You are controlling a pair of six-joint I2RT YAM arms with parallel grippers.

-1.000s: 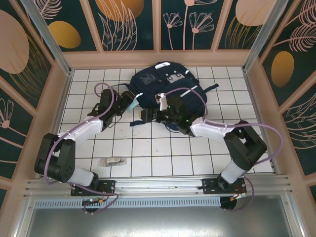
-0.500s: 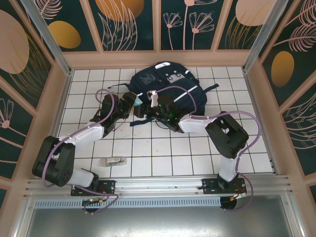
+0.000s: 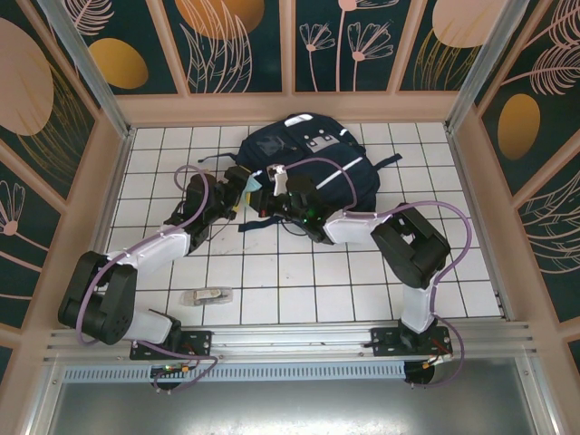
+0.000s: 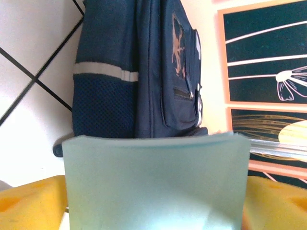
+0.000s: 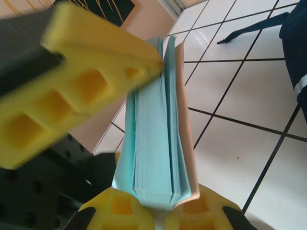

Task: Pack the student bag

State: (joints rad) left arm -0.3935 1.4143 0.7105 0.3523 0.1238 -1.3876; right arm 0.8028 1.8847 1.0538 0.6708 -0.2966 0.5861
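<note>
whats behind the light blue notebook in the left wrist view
The student bag lies behind the notebook, with the white tiled table to its left. The notebook covers the bag's near end.

The white tiled desk [image 3: 299, 290] carries the student bag [image 3: 313, 154] at upper centre and a small clear packet [image 3: 206, 295] at lower left.

Black-jointed arms [image 3: 95, 290], white forearm shells [image 3: 154, 246], looping lilac cables [image 3: 435, 207], yellow cut-out claw fingers [image 5: 120, 211], black bases [image 3: 172, 343]

Navy bag [image 3: 313, 163] with white stripes; pale teal booklet [image 4: 153, 184]; white tabletop [image 3: 272, 276] gridded in dark lines; yellow pincer pads [image 5: 120, 211].
</note>
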